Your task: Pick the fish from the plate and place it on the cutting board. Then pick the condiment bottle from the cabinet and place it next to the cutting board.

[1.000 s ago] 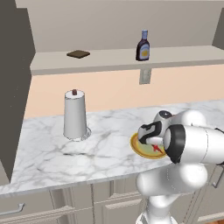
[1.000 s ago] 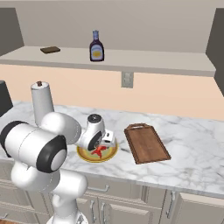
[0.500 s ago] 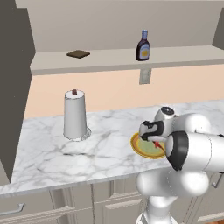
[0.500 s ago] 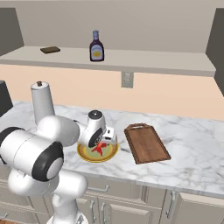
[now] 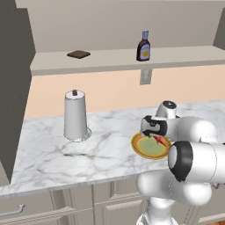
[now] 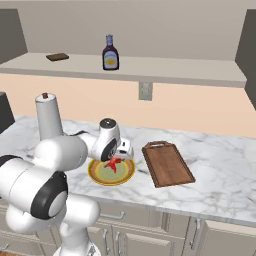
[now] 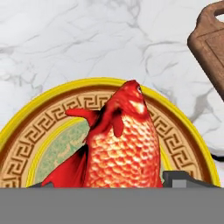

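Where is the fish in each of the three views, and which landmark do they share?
Left base view: fish, lower right of centre, under the hand.
Right base view: fish, just left of centre, beside the board.
Hand view: fish, centre bottom.
Shared landmark: the plate beneath it.

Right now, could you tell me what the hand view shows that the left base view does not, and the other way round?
The hand view alone gives the close detail: the scales of the fish, the patterned border of the plate and a corner of the cutting board.

The left base view alone gives the wider kitchen: the condiment bottle standing on the cabinet ledge, a small dark slab further left on it, and the paper-towel roll on the counter.

Both share the fish lying on the plate, on the marble counter.
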